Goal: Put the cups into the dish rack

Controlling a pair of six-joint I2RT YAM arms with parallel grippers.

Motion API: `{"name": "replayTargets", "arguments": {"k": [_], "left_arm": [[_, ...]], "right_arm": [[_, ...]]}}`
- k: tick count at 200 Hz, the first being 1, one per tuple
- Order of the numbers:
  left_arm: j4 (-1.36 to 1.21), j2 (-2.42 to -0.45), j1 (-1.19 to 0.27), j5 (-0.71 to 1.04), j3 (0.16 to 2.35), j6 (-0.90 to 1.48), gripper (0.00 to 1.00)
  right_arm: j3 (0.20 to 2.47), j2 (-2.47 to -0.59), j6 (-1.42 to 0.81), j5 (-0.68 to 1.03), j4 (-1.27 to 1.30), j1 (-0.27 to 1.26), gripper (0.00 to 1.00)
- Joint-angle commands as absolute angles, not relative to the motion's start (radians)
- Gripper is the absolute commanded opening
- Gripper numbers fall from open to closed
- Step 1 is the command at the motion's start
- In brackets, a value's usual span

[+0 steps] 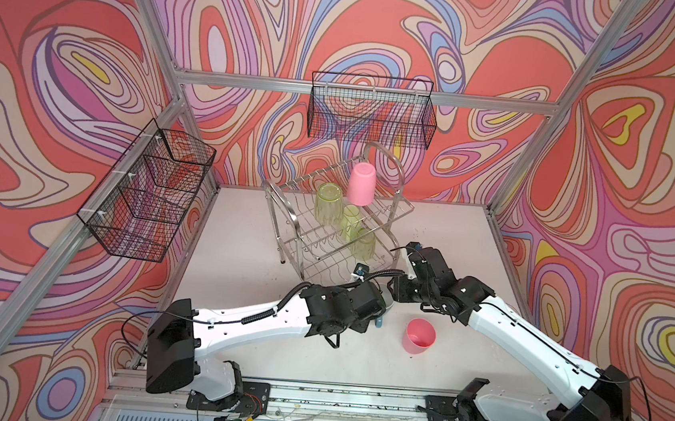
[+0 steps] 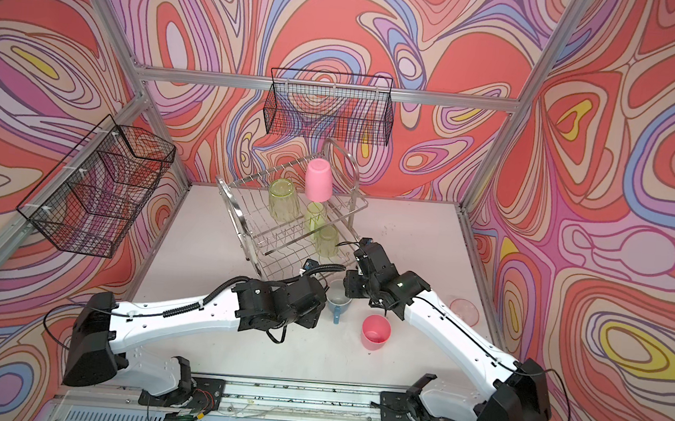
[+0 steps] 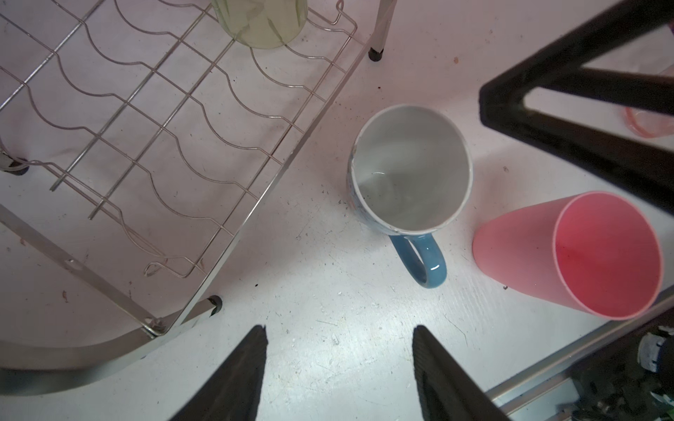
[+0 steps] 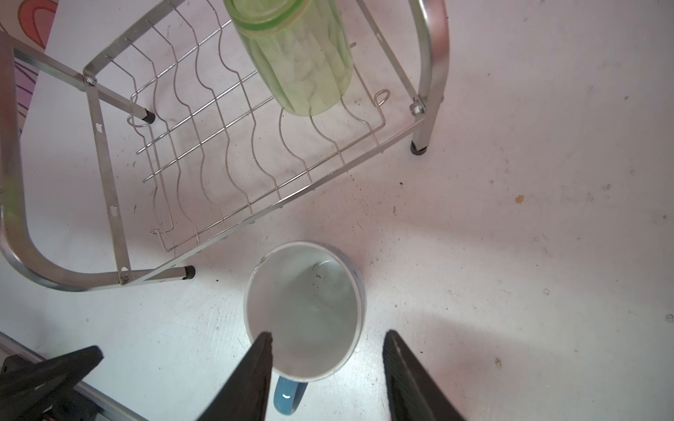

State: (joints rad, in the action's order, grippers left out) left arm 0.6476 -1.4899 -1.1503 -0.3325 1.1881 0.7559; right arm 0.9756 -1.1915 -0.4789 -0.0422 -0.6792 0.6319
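The silver dish rack [image 1: 277,223] [image 2: 231,207] stands mid-table. On it, upside down, are a pink tumbler [image 1: 361,183], two clear green cups [image 1: 328,203] [image 1: 364,244] and a pale-green cup [image 1: 351,217]. A blue white-lined mug [image 2: 338,297] [image 3: 412,171] [image 4: 304,310] stands upright by the rack's front corner. My right gripper [image 4: 328,333] hovers open over the mug, one finger above its mouth and the other outside the rim. My left gripper [image 3: 339,328] is open over bare table beside the mug. A second pink tumbler [image 1: 419,336] [image 3: 569,255] stands upright nearby.
A clear pinkish cup [image 2: 463,311] sits near the table's right edge. Black mesh baskets hang on the back wall [image 1: 371,110] and the left wall [image 1: 145,190]. The two wrists are close together over the mug. The rack's leg [image 3: 375,54] stands near the mug.
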Motion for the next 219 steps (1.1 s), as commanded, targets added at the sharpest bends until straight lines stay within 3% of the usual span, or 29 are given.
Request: {"name": "replayTargets", "arguments": {"k": [1, 92, 156, 219], "left_arm": [[0.685, -1.545, -1.147, -0.334, 1.256, 0.819, 0.64], [0.758, -1.726, -1.054, -0.224, 1.428, 0.852, 0.54], [0.823, -1.834, -0.999, -0.161, 1.517, 0.82, 0.38], [0.848, -1.915, -0.981, -0.161, 1.583, 0.801, 0.36]], "right_arm": [[0.936, -1.129, -0.519, -0.09, -0.656, 0.638, 0.51], [0.768, -0.924, -0.632, -0.153, -0.6, 0.638, 0.49], [0.715, -0.867, -0.658, -0.148, -0.558, 0.638, 0.48], [0.701, -0.819, -0.656, -0.162, -0.56, 0.638, 0.48]]}}
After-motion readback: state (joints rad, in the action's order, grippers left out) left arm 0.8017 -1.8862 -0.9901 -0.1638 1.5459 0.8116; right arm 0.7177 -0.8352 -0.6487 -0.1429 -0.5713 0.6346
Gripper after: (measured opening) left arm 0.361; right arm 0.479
